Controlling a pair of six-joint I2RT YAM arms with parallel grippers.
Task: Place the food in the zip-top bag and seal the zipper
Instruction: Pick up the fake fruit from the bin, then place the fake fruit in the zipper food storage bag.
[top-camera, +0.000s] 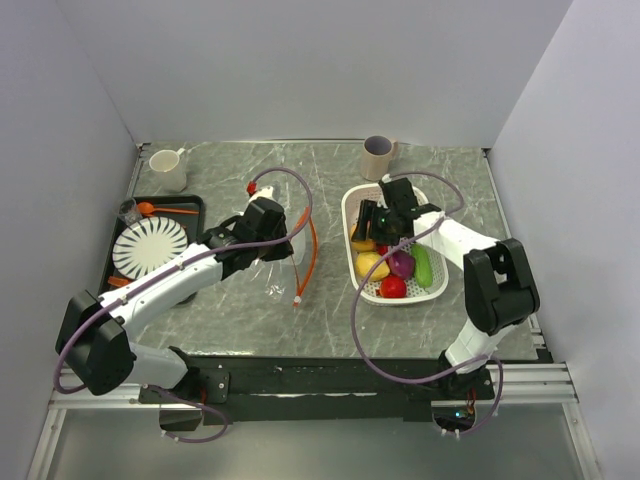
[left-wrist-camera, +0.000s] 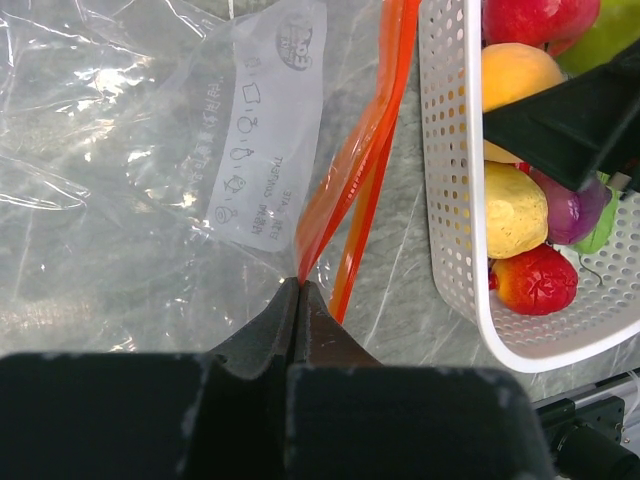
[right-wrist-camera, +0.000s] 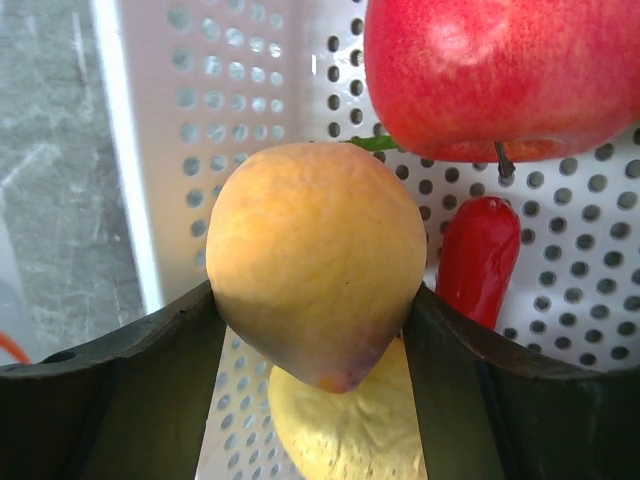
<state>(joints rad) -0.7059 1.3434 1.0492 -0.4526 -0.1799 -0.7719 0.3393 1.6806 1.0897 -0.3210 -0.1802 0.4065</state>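
The left gripper (left-wrist-camera: 300, 288) is fully closed and pinches the clear bag (left-wrist-camera: 150, 200) at its edge, just where the orange zipper (left-wrist-camera: 352, 170) begins. The bag hangs from that gripper. The right gripper (right-wrist-camera: 312, 295) is inside the white basket (right-wrist-camera: 200, 100), and its jaws touch both sides of an orange fruit (right-wrist-camera: 310, 240).

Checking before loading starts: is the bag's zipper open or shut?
Open, at least near the left gripper: the zipper shows two orange-red strips parted in the left wrist view.
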